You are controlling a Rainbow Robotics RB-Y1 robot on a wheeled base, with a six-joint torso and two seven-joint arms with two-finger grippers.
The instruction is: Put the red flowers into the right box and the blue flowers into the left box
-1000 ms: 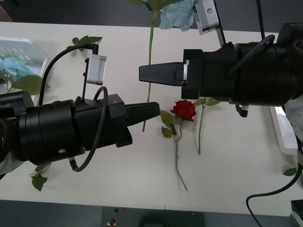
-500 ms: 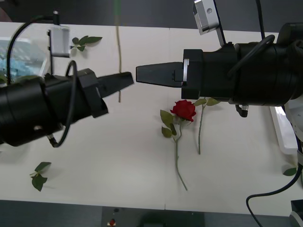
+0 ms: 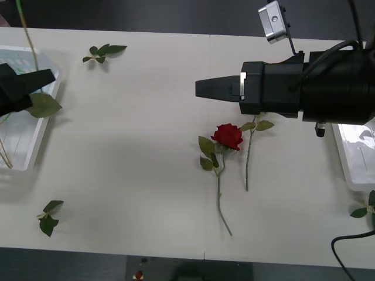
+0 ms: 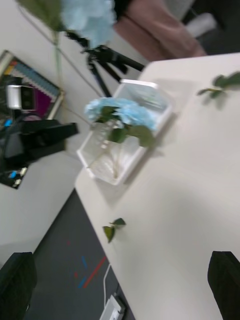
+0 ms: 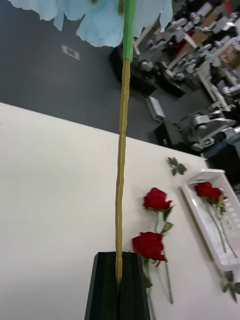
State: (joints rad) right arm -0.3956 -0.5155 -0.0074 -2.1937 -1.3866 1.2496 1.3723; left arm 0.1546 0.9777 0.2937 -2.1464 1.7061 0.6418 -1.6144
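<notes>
- The left box (image 3: 23, 158) sits at the desk's (image 3: 135, 134) left edge, with flowers (image 4: 120, 114) lying in it.
- The left end effector (image 3: 35, 81) hangs over that box, closed on a flower stem (image 5: 120, 200) that stands upright.
- The right box (image 5: 212, 235) sits at the desk's right edge, with roses (image 5: 207, 190) in it.
- Two roses lie near the desk's middle, side by side: one (image 3: 227, 136) just before the right end effector (image 3: 205, 89), the other's bloom hidden under that arm.
- Loose leaf sprigs lie at the far left (image 3: 102, 52), near left (image 3: 48, 216) and near right (image 3: 360, 212).
</notes>
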